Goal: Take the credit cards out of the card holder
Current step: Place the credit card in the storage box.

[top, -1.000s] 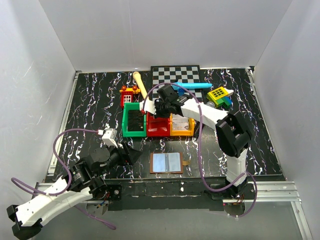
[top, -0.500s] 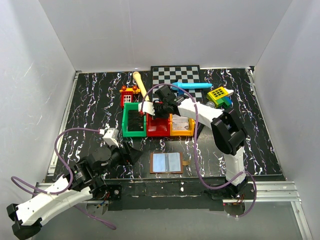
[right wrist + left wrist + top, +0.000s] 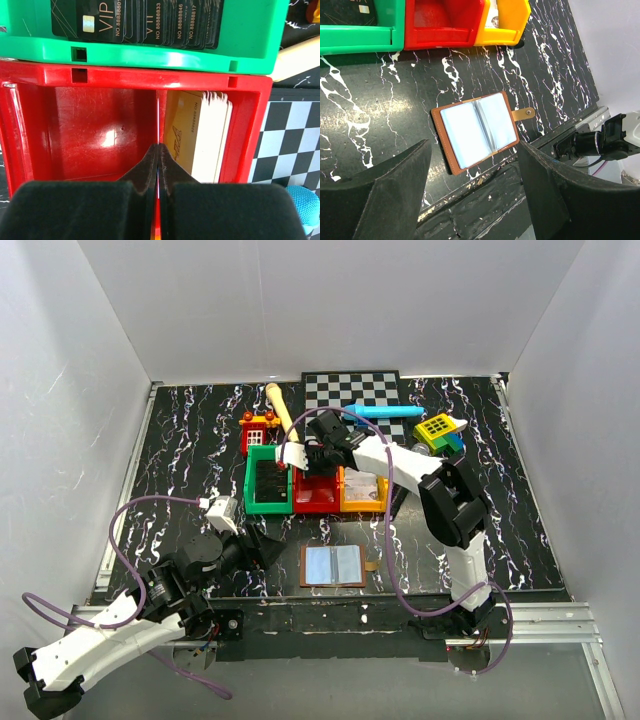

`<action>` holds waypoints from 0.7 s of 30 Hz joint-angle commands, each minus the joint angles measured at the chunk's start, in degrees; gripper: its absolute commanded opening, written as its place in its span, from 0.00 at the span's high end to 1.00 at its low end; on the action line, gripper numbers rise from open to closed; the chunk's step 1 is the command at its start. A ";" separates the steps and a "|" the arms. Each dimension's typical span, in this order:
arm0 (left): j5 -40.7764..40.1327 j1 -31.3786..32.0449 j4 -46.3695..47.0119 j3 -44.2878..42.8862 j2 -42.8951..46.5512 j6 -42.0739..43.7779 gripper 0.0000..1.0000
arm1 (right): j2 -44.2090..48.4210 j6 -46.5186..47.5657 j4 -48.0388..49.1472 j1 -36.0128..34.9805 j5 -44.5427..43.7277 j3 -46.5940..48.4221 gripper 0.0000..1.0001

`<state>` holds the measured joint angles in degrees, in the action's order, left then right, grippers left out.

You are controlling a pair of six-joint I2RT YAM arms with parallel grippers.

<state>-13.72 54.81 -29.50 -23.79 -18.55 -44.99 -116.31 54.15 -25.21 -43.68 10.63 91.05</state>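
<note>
The small brown leather bi-fold card holder [image 3: 333, 566] is lying open on the black marbled bench [image 3: 180, 440], long axis left-to-right, just right of the nearer left end effector [image 3: 265, 548], which is gaping wide and empty. The right end effector [image 3: 158, 148] is hovering fully closed over the red plastic bin [image 3: 100, 125].

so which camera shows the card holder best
Left wrist: the card holder lies open and large in frame, with both pale panels, the brown border and the snap tab clear. Top external shows it whole but small and without detail. Right wrist shows none of it.
</note>
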 commanded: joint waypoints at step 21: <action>-0.17 -0.40 0.58 -1.43 0.00 0.96 0.31 | -2.16 -1.85 -0.54 -0.44 -1.14 4.23 0.92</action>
<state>-13.72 54.81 -29.50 -23.79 -18.55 -44.75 -118.24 53.21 -25.58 -43.90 10.13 92.55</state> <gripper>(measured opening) 0.694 0.071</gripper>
